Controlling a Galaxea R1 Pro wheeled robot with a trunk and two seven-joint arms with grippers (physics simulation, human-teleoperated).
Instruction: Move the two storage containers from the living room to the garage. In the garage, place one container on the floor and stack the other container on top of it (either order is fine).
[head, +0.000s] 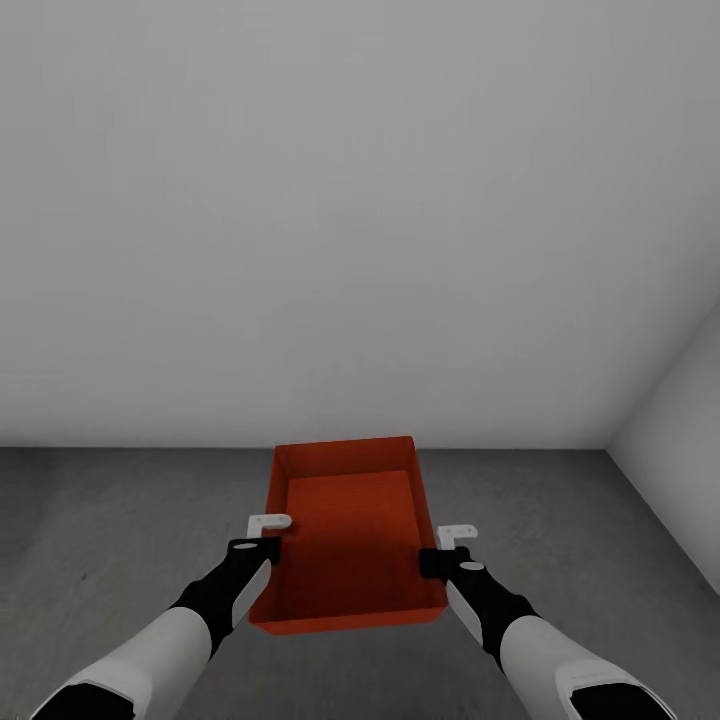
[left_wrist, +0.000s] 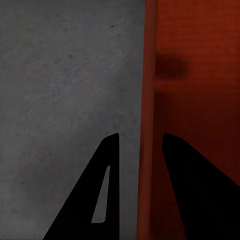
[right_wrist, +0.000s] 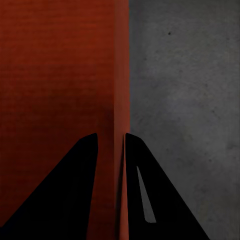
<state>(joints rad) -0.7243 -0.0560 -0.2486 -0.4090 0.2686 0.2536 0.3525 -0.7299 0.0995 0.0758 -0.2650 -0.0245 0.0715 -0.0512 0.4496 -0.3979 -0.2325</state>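
The red-orange storage container (head: 350, 535) hangs between both arms above the garage's dark concrete floor (head: 100, 520), its long axis running near to far. The left pincer (left_wrist: 140, 145) straddles the left wall with a visible gap; the right pincer (right_wrist: 111, 142) pinches the right wall, so the set-down looks straight down.

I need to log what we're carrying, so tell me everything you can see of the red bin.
The storage container is a red-orange, rectangular, open-top bin with plain straight walls, empty and upright. It looks like matte plastic. The left pincer straddles its left wall, the right pincer its right wall, one finger inside and one outside. Below lies dark speckled floor, near a grey wall.
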